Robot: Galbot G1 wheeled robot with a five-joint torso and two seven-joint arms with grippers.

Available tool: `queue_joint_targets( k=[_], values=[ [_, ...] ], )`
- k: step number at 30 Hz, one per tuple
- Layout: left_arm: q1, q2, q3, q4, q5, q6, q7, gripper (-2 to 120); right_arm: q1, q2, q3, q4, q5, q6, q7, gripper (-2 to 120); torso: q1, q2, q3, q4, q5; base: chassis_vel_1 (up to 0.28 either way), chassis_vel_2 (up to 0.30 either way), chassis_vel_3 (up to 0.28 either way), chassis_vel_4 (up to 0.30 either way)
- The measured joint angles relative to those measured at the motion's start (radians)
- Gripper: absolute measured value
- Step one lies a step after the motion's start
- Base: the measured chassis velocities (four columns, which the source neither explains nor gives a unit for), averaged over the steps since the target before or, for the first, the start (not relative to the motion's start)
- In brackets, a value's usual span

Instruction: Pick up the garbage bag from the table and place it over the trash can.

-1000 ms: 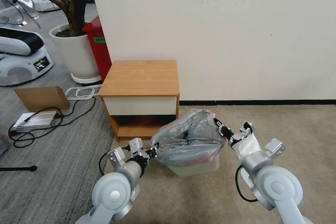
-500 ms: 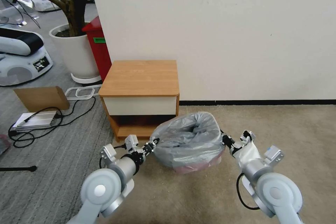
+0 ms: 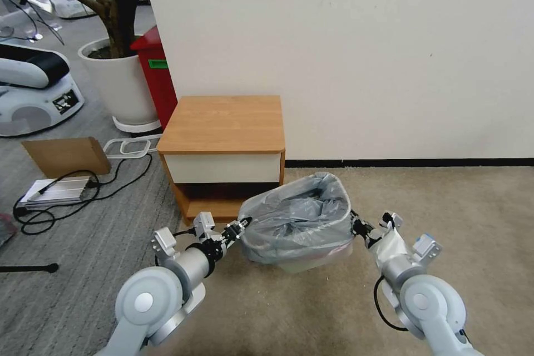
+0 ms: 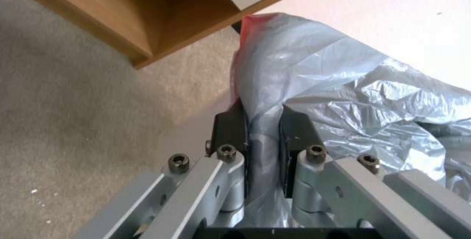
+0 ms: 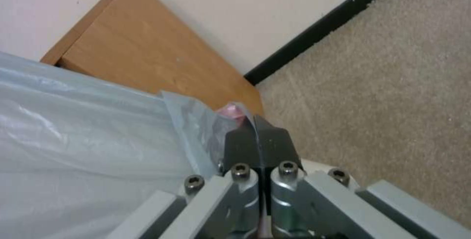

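Note:
The garbage bag (image 3: 297,214), grey wrinkly film with a pinkish rim, is draped over the beige trash can (image 3: 320,261) on the carpet, its mouth gaping upward. Only the can's lower wall shows below the film. My left gripper (image 3: 240,227) is shut on the bag's left rim. In the left wrist view the film (image 4: 343,84) is bunched between the black fingers (image 4: 229,128). My right gripper (image 3: 356,226) is shut on the right rim, and the right wrist view shows its pads (image 5: 245,141) pinching a thin edge of film (image 5: 73,139). The table (image 3: 225,122) stands just behind, bare on top.
A wall with a black baseboard (image 3: 411,162) runs behind the can. Left of the table are a red bin (image 3: 156,75), a white plant pot (image 3: 119,86), cables, a cardboard piece (image 3: 67,154) and another robot's base (image 3: 33,89). Open carpet lies to the right.
My right gripper has come down and my left one has risen a little with the bag. The bag has been stretched around the can's rim, and its mouth has spread wider.

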Motion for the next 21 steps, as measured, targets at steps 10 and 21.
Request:
queue_joint_targets(
  k=[10, 21],
  values=[
    [0.006, 0.008, -0.003, -0.009, -0.012, 0.019, 0.009, 9, 0.012, -0.007, 0.007, -0.028, -0.017, 0.007, -0.009, 0, 0.0, 0.0, 0.0, 0.0001, 0.0001, 0.0, 0.0, 0.0, 0.0],
    [-0.036, 0.033, -0.021, 0.062, 0.054, 0.022, 0.039, 9, -0.087, -0.012, 0.043, 0.124, 0.008, 0.021, -0.028, 39, 0.0, 0.0, 0.0, -0.0001, -0.0001, 0.0, 0.0, 0.0, 0.0]
  ],
)
